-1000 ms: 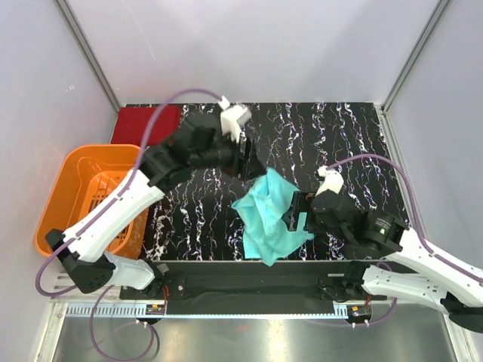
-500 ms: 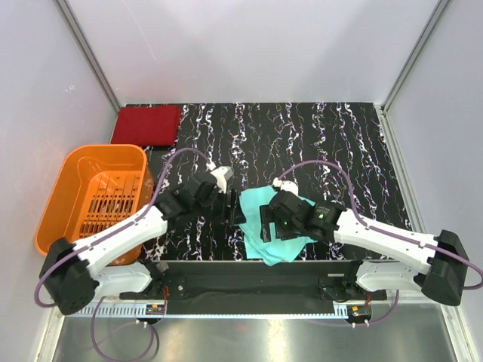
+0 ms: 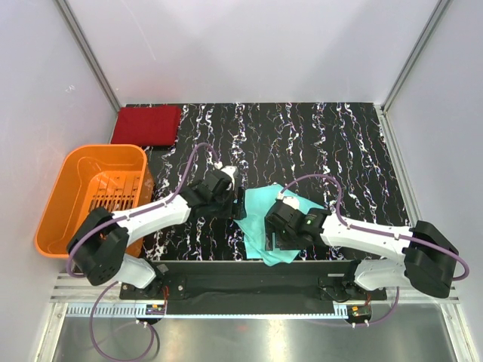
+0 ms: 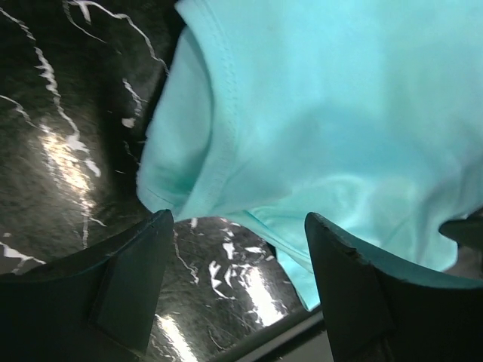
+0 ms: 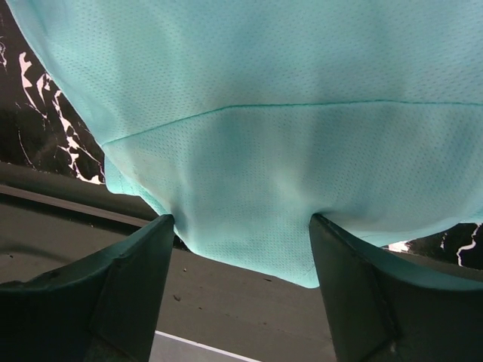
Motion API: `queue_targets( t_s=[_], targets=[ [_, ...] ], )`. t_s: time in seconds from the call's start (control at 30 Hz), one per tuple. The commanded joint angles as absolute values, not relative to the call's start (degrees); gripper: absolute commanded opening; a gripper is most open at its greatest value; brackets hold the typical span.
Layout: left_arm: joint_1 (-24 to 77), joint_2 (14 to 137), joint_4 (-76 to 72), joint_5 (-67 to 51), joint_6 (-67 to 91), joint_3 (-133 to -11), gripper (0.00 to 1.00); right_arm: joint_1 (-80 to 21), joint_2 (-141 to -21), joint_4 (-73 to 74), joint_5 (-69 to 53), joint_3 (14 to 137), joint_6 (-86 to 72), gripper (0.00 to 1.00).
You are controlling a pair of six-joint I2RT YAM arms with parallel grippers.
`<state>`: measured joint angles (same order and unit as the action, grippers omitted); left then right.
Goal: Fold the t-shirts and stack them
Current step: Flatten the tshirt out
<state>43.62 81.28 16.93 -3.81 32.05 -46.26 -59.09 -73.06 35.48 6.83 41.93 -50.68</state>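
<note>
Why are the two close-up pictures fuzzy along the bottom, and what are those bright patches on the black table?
Left wrist view: the left gripper's fingers sit too near the lens and blur; the patches are light glaring off the table. Right wrist view: the right gripper's fingers blur too; the weave of the teal t-shirt is sharp.

The left arm is down from high above the tabletop (image 3: pixel 324 143), and its claw (image 3: pixel 238 202) now sits at the left edge of the teal shirt (image 3: pixel 259 205). The right claw (image 3: pixel 273 240) is in from the right, over the shirt's near part. The shirt lies flatter, less bunched.
</note>
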Motion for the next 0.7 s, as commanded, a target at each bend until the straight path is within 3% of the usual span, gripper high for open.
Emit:
queue_targets(
  t_s=[0.0,0.13,0.3,0.33,0.47,0.57,0.67],
  targets=[
    [43.33,82.17,14.77,1.67,29.8,-47.37,0.77,-58.54,-73.12,32.43,6.94,41.22,-52.82,0.78],
    [43.33,84.37,14.59,1.84,29.71,-47.55,0.74,-58.54,-73.21,32.6,7.12,41.48,-52.91,0.7],
    [43.24,86.48,11.69,0.35,30.23,-46.85,0.65,-58.54,-71.46,32.43,7.47,40.78,-53.0,0.51],
    [43.24,87.27,11.25,0.35,30.23,-46.93,0.57,-58.62,-71.37,32.26,7.73,40.52,-53.09,0.5],
    [42.45,87.63,12.21,0.35,29.97,-48.34,0.31,-58.62,-71.54,33.13,8.79,41.31,-52.91,0.22],
    [42.45,84.3,15.01,0.35,28.92,-50.27,0.27,-58.36,-71.19,34.62,10.72,42.71,-53.09,0.0],
    [42.45,80.09,19.31,0.62,27.08,-53.25,0.17,-57.75,-68.74,38.13,14.58,44.99,-53.09,0.0]
  ],
)
